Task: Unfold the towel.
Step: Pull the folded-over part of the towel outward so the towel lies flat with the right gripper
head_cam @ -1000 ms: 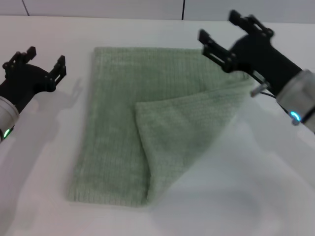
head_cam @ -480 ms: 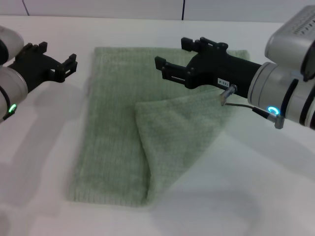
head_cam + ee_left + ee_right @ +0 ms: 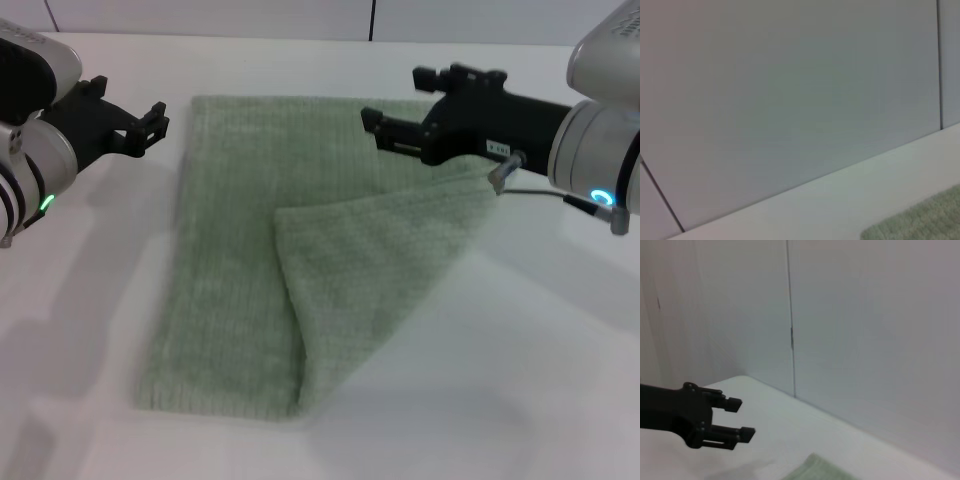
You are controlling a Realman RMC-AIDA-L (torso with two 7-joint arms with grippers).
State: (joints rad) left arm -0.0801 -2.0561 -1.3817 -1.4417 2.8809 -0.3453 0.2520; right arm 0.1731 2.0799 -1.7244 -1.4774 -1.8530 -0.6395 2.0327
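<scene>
My left gripper (image 3: 128, 108) hovers spread, empty, left of the towel's far edge. Towel (image 3: 230, 250) lies mid-table (image 3: 520, 380), right side folded diagonally over. My right gripper (image 3: 405, 105) hangs spread above its far-right part, probably lining up a grab.

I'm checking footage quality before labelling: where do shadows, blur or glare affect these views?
Head view: soft shadows lie on the table beneath both arms and along the towel fold; the left gripper and right gripper look slightly blurred; no harsh glare. Left wrist view: mostly blank wall, soft, with a towel corner. Right wrist view: even light, the left gripper dark but readable.
</scene>
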